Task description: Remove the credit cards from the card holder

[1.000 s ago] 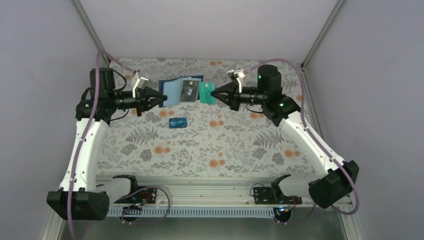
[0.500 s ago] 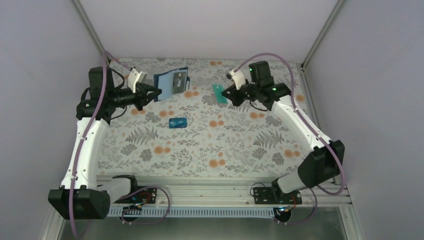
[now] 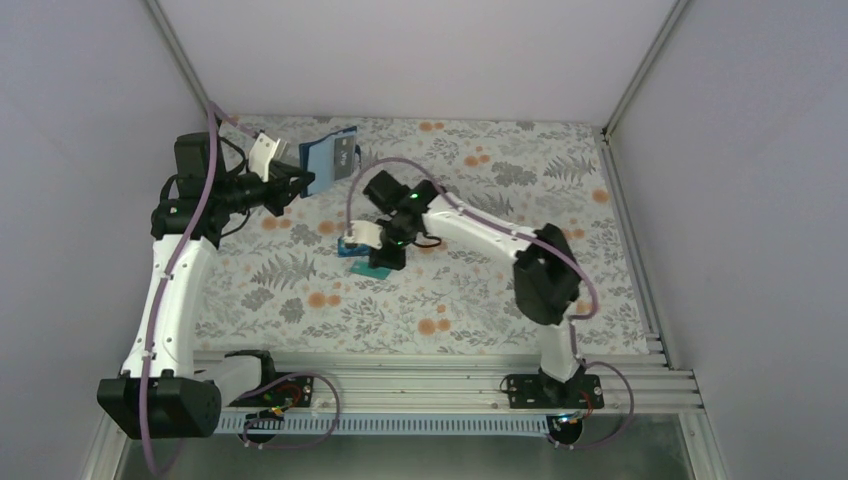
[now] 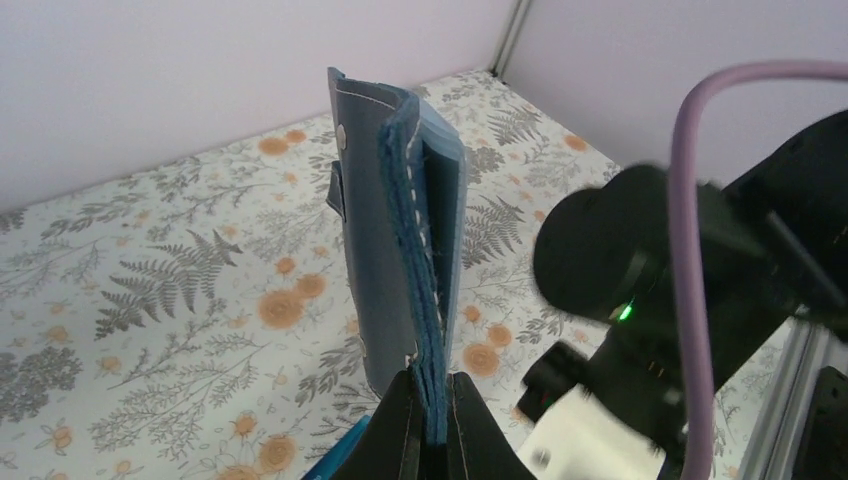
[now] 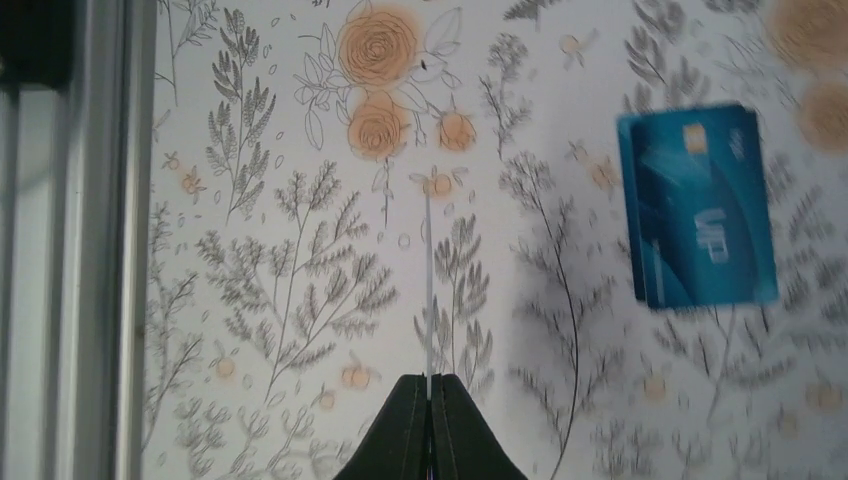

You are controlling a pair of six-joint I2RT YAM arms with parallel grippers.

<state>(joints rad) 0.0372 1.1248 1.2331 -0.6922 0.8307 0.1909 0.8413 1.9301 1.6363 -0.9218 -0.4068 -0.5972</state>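
Note:
My left gripper [image 3: 306, 181] is shut on the lower edge of the navy card holder [image 3: 331, 155], which it holds upright above the back left of the table. In the left wrist view the card holder [image 4: 400, 240] stands edge-on between the fingers [image 4: 400, 425]. A dark card [image 3: 346, 153] shows in its inner pocket. My right gripper [image 3: 377, 261] reaches across to the table's middle left, shut on the teal-green card [image 3: 369, 269], which hangs low over the cloth. In the right wrist view that card [image 5: 428, 290] is a thin edge-on line. The blue card [image 5: 700, 205] lies flat beside it.
A floral cloth [image 3: 480, 270] covers the table. The aluminium rail [image 3: 420, 385] runs along the near edge, and pale walls [image 3: 420, 50] close in the back and sides. The right arm [image 3: 480, 228] stretches diagonally over the cloth's middle.
The right arm pulled the teal-green card away from the card holder and swung from the back right down to the middle left, next to the blue card. The left gripper turned the holder slightly.

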